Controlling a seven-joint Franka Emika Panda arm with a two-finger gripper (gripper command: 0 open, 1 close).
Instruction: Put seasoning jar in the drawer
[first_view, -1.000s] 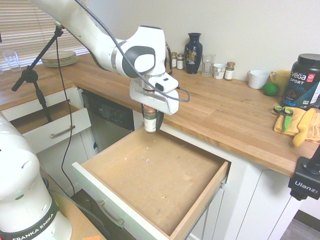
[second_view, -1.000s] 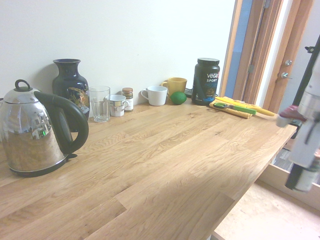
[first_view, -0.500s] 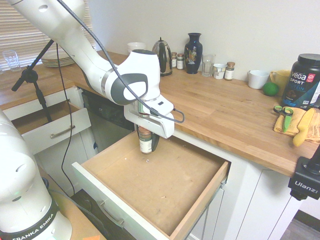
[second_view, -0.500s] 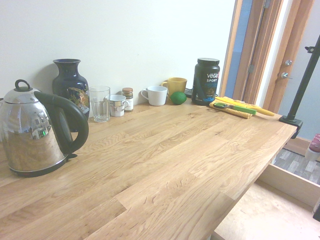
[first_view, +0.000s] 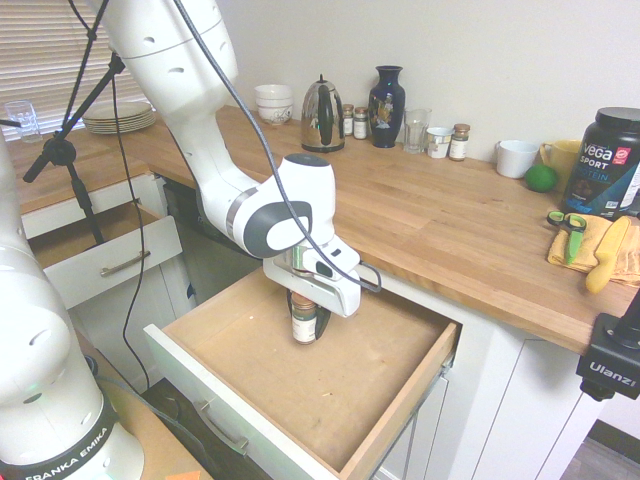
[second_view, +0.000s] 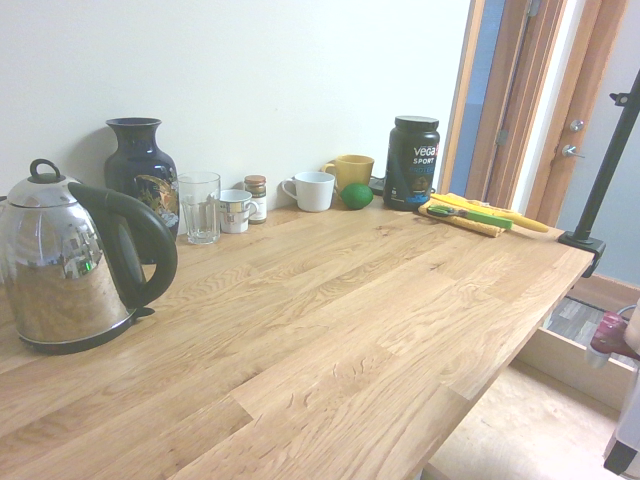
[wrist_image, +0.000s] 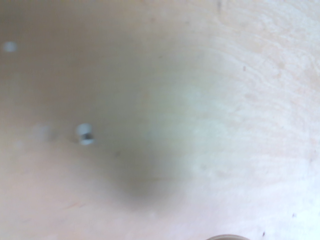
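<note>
The jaws were closed on the jar (first_view: 304, 324), gripping it around its body, so that the jar hung upright under the gripper (first_view: 304, 322), which pointed straight down. The jar was inside the open drawer (first_view: 400, 400), in its rear half, nearer the left side than the right. Its base was very close to the wooden bottom. Whether it already touched the wood, I could not tell from the first exterior view. The second exterior view showed only a small part of the arm at its right edge, and the wrist view showed only the blurred bottom of the drawer with a small white speck (wrist_image: 85, 134).

The step in hand seemed to be the lowering of the jar into the drawer, and it was nearly finished. The carrying part of the task looked done, because the jar was already below the level of the counter (first_view: 450, 215) and between the drawer's sides.

The next move, in my judgement, called for a short and slow descent until the base stood flat on the wood, then an opening of the jaws, then a straight lift upward so that the fingers would not catch the lid and tip the jar. The drawer bottom around the jar was bare, so there was room for this.
</note>
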